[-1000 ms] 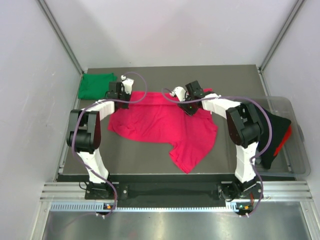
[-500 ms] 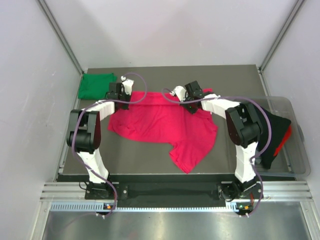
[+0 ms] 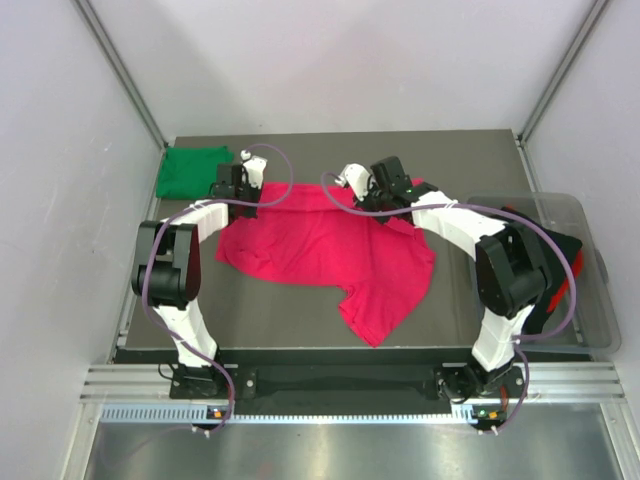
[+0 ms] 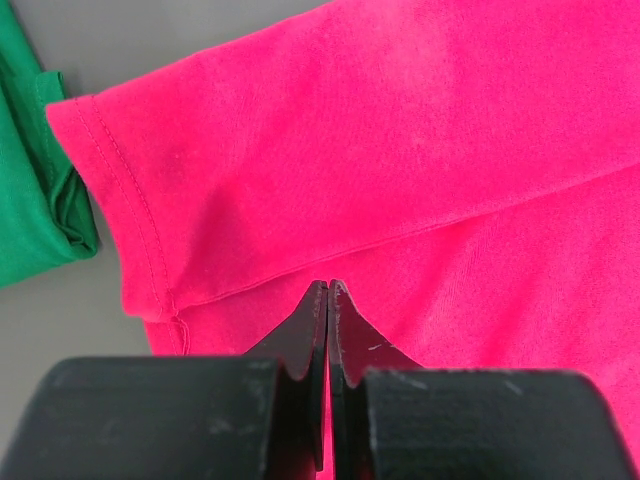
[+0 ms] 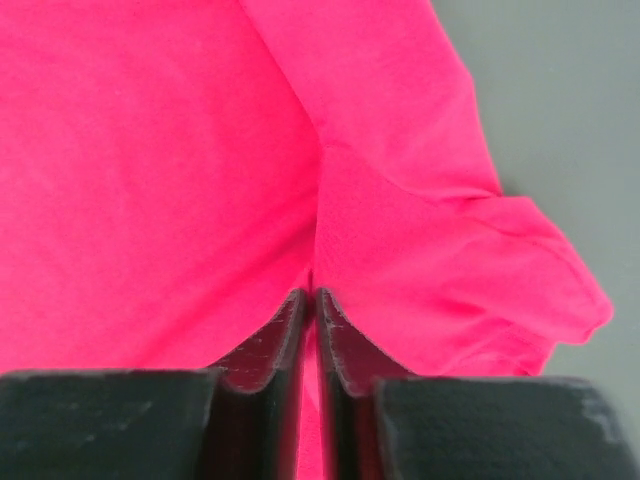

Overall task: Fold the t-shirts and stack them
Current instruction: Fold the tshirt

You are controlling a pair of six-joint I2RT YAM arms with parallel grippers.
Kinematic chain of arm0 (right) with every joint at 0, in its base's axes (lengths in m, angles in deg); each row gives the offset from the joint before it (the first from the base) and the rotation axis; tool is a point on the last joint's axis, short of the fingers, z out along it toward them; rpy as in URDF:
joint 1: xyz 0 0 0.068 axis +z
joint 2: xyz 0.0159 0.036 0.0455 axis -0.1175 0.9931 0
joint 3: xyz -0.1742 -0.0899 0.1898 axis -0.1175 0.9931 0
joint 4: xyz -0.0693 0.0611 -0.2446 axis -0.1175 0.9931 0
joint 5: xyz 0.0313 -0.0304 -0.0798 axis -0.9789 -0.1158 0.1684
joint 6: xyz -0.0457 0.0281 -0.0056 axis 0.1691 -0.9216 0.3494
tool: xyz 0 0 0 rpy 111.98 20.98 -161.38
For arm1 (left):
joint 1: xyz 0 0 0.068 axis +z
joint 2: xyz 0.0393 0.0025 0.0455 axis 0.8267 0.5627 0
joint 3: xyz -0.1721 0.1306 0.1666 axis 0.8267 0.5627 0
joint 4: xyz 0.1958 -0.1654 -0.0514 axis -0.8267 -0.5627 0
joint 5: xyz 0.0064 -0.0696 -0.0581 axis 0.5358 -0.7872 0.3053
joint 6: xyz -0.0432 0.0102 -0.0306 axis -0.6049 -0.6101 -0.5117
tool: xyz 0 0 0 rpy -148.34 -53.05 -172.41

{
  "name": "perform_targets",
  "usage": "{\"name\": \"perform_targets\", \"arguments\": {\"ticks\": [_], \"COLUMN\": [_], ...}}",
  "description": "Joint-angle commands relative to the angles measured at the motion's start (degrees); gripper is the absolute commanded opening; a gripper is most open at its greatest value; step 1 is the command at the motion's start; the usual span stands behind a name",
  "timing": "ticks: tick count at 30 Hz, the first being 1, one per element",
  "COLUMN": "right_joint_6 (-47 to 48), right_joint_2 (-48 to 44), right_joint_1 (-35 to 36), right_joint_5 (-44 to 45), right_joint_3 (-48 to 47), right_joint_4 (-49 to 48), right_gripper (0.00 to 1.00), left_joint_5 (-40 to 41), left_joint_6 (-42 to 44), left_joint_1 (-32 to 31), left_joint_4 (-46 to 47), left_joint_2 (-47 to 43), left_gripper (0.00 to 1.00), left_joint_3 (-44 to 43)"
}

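Overhead view covers the whole bench (image 3: 280,310); wrist views, very close, share its crimson shirt (image 3: 320,240), apparently the bottom hem and the shoulder end.

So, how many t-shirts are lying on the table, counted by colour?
pink t-shirt: 1
green t-shirt: 1
Total: 2
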Motion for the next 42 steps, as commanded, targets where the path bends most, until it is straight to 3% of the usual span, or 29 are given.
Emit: {"name": "perform_targets", "arguments": {"ticks": [1,8,12,15,22,30,36,42], "right_joint_6": [-0.4,-0.6,0.3,-0.3,-6.2,-9.8,-12.7,-12.4], "right_joint_2": [-1.1,-1.0,-1.0,1.2,10.0,20.5,23.8,26.3], "right_joint_1": [1.2,1.0,-0.3,-4.2,-16.0,-22.2,-24.6,-24.8], "right_joint_5": [-2.4,-2.3,5.5,6.5,4.8,1.4,-4.4,-4.7], "right_joint_3": [1.1,-0.8,-1.9,-4.0,-14.6,-26.5,-30.3,-31.8], "right_joint_4": [0.6,0.9,-2.3,-4.4,-3.4,0.6,3.4,5.8], "right_gripper": [0.16,0.25,0.25,0.26,0.28,0.30,0.33,0.32], "left_joint_5": [-1.4,-0.8,0.6,2.6,4.1,4.4,4.7,4.7], "left_joint_6": [-0.2,0.2,1.8,3.2,4.3,1.0,0.8,0.7], "left_joint_1": [0.0,0.0,0.0,0.0,0.2,0.8,0.9,0.9], "left_joint_4": [0.4,0.1,-0.2,-1.8,-7.9,-12.0,-13.3,-12.8], "left_joint_2": [-2.9,-2.7,-0.6,3.0,13.7,22.6,24.2,23.6], "left_gripper": [0.00,0.00,0.01,0.02,0.16,0.20,0.18,0.17], "left_joint_3": [-0.1,-1.5,-5.6,-11.0,-23.9,-32.6,-33.7,-32.6]}}
